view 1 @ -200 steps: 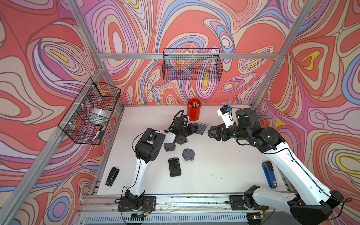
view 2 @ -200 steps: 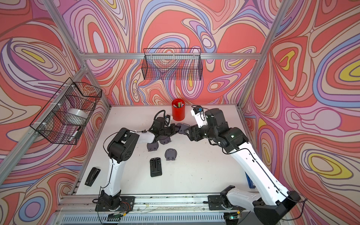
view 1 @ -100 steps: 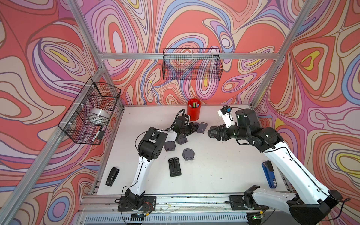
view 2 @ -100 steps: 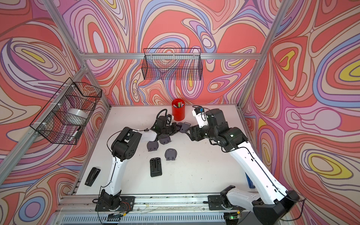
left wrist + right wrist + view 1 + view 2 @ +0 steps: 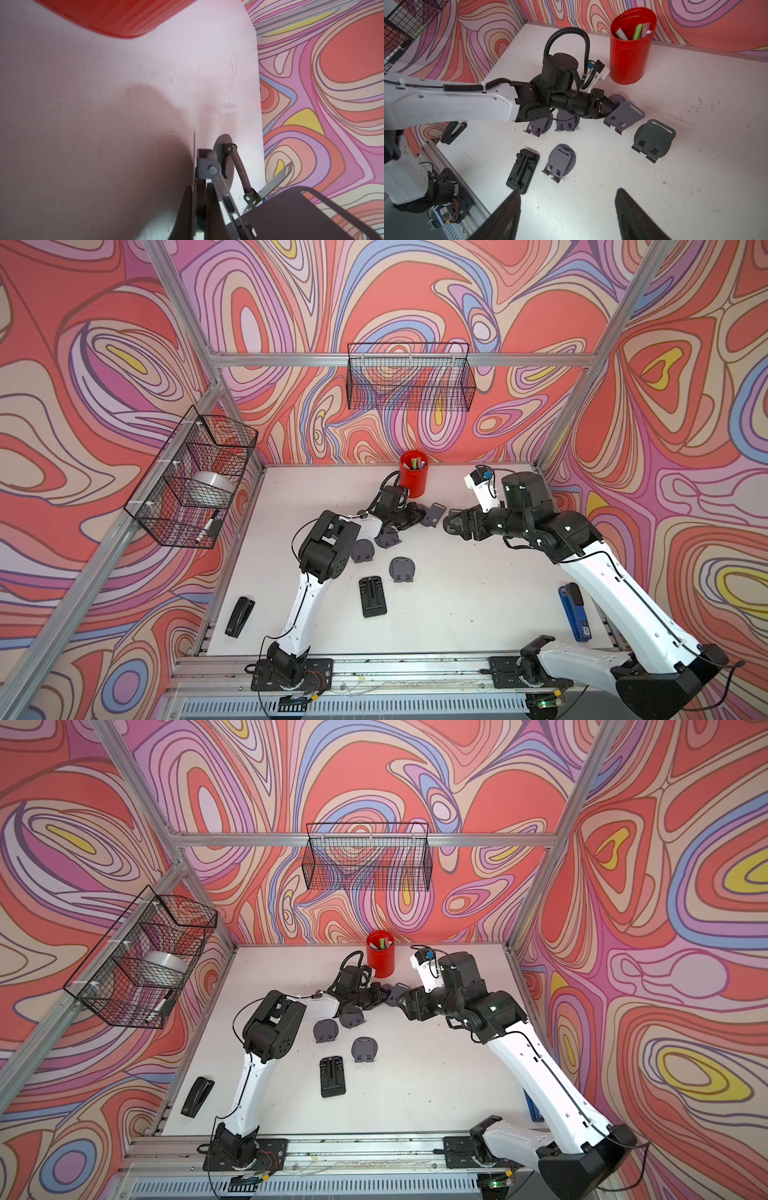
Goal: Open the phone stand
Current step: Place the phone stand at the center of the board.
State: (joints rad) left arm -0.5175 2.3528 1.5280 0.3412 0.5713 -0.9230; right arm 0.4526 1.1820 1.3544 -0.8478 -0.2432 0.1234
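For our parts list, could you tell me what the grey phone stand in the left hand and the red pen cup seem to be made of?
The grey phone stand: likely thin sheet metal with a matte grey coating; thin plates, bent lips, riveted link arms. The red pen cup: glossy red metal or plastic; its smooth sheen leaves that open.

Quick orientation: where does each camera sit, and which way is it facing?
Top views: high over the front rail, looking down at the table; both arms show.
Left wrist: looks along the left gripper, shut on the phone stand.
Right wrist: looks down past the open right gripper at the left arm.
Shared: both wrist views show the phone stand and red cup.
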